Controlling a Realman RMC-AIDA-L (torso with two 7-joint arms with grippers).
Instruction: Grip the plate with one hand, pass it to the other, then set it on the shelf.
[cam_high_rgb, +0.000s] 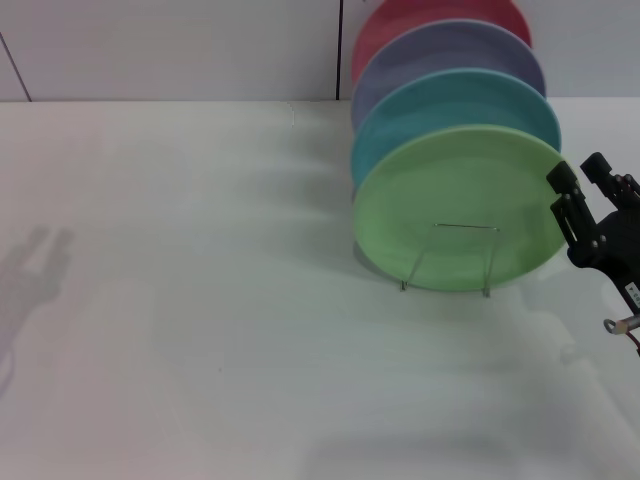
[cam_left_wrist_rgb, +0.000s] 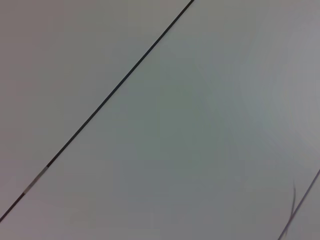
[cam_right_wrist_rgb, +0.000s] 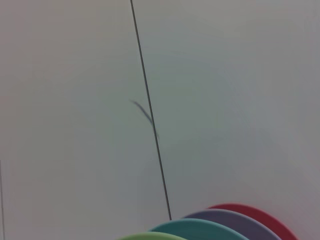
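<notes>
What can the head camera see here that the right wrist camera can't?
Only the head view shows the right gripper, open beside the green plate, the wire shelf holding that plate upright, and the white table. Both views show a dark seam running down the wall. Both show the row of plates: green, turquoise, purple and red.

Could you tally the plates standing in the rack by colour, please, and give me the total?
Light-green plate: 1
Turquoise plate: 1
Purple plate: 1
Red plate: 1
Total: 4 plates, standing on edge in a row, the green one foremost behind the wire rack loop.
</notes>
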